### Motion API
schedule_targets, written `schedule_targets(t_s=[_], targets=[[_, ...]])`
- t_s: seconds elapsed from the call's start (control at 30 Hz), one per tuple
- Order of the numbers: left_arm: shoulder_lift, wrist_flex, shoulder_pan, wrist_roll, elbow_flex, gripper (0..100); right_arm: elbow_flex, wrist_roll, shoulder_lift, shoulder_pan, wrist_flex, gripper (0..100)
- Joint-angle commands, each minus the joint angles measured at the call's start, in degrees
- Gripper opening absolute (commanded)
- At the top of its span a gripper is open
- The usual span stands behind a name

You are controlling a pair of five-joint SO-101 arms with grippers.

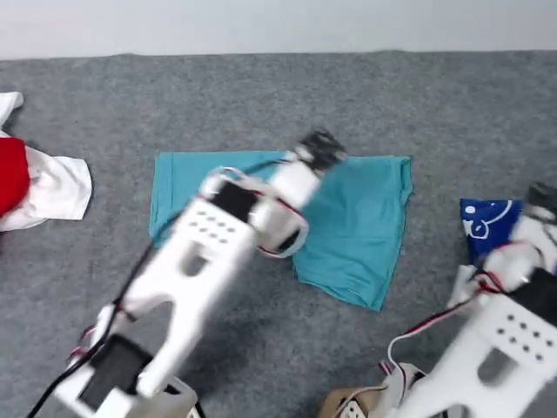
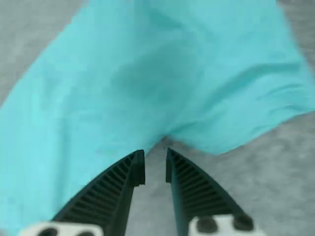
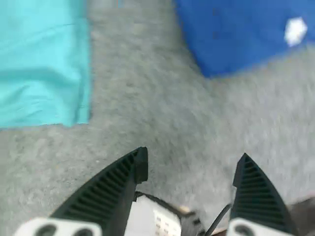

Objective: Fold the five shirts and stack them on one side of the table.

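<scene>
Near the table's middle, the left gripper [image 2: 155,167] has its jaws a sliver apart with nothing between them. Its tips sit just short of an edge of the teal shirt [image 2: 147,73], where the cloth dips into a notch. The danger starts here. With so narrow a gap the tips will likely push the fabric along the grey table [image 1: 261,96] instead of sliding under it, and the edge would bunch up. If they do catch cloth, they may catch one layer only, and the lift would peel the shirt open rather than fold it.

The right gripper [image 3: 193,164] is at about 4 o'clock from the table's middle, with its jaws spread wide and empty over bare grey surface. That puts it between the teal shirt's side edge and the blue shirt [image 3: 236,29]. If it drops carelessly from there it could nip the wrong garment, or snag the blue one while heading for the teal.

In the high view the teal shirt lies across the centre and is not squared. One corner hangs out toward 5 o'clock, and the left arm crosses over the shirt from 7 o'clock. If both arms work this shirt together, their links could meet above it. An uneven pull, one side gripped and the other slipping, would skew the fold.

The blue shirt rests at 3 o'clock, while the red shirt [image 1: 10,174] and white shirt [image 1: 57,187] lie together at 9 o'clock, well apart from it. I judge there is no single stack yet, so any dragged garment adds to the scatter.
</scene>
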State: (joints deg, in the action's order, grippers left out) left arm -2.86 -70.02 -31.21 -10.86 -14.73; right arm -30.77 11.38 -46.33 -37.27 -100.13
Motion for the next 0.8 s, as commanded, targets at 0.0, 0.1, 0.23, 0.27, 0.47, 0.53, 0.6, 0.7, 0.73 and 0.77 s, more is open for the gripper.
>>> schedule_targets(t_s=[0.0, 0.1, 0.23, 0.27, 0.47, 0.53, 0.6, 0.7, 0.73, 0.77], targets=[[5.54, 1.32, -5.36, 0.35, 6.11, 13, -2.55, -1.14, -2.42, -9.27, 0.66, 29.2], [11.43, -0.18, -8.18, 0.35, 11.12, 16, -4.92, -1.14, -2.86, -14.37, 1.45, 29.2], [18.64, -4.57, -11.52, 0.18, 18.07, 17, -6.42, 1.67, -2.86, -17.98, 1.45, 29.2], [20.04, -5.63, -11.96, -0.53, 19.82, 18, -6.51, 2.37, -2.86, -18.68, 1.45, 29.2], [28.13, -11.25, -15.3, -4.04, 30.46, 19, -6.59, 2.81, -2.86, -20.88, 1.45, 29.2], [30.77, -13.1, -16.62, -4.92, 33.89, 19, -6.59, 2.81, -2.86, -20.88, 1.45, 29.2], [33.41, -14.77, -17.76, -5.36, 37.32, 19, -6.59, 2.81, -2.86, -20.88, 1.45, 29.2], [36.75, -18.11, -19.43, -5.36, 43.74, 19, -6.59, 2.81, -2.68, -20.88, 1.45, 29.2], [37.8, -19.08, -19.96, -5.36, 45.85, 19, -6.59, 2.81, -2.68, -20.88, 1.45, 29.2], [39.03, -19.69, -20.31, -5.36, 47.78, 19, -6.59, 2.81, -2.77, -20.79, 1.54, 29.2]])
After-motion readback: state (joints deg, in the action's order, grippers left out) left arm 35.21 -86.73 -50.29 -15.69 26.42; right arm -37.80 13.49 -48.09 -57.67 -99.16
